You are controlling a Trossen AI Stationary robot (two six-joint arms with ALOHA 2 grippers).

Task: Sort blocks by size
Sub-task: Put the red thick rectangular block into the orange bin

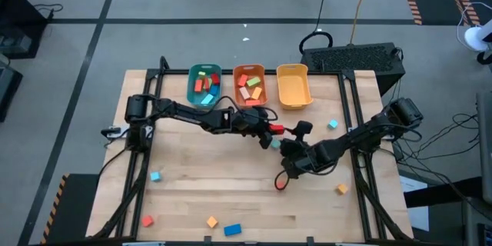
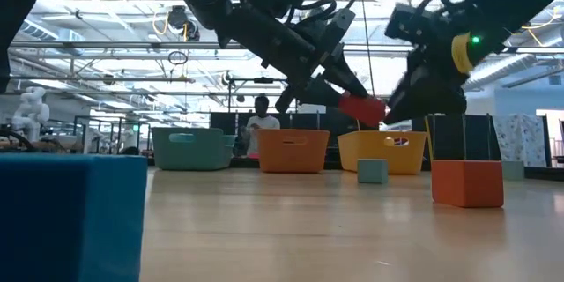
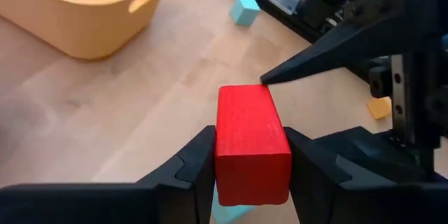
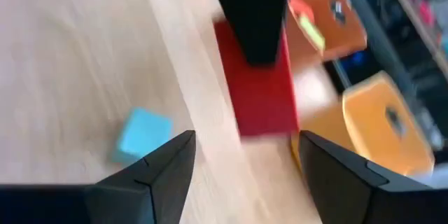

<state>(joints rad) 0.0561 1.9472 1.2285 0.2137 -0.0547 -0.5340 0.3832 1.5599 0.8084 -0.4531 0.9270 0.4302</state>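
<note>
- High view: I am holding the left gripper [image 1: 270, 128] above the middle of the tabletop [image 1: 231, 192], clamped on a red block [image 1: 277, 129]. The right gripper [image 1: 286, 144] is sitting just beside it with its jaws apart, which I read as a handover. The teal bin [image 1: 204, 84], orange bin [image 1: 250, 85] and yellow bin [image 1: 294, 86] are lining the far edge, and loose blocks are lying towards the near edge.
- Low view: this is showing what the overhead cannot, that the red block [image 2: 362, 107] is hanging well clear of the wood, between both grippers.
- Left wrist view: the fingers [image 3: 192, 171] are pressing both long sides of the red block [image 3: 250, 143], its free end pointing at a right finger [image 3: 329, 49], probably so I can carry it on to a bin.
- Right wrist view: my right gripper [image 4: 241, 155] is standing wide, not touching the red block [image 4: 262, 101]; a light blue block [image 4: 143, 135] is lying below on the table.
</note>
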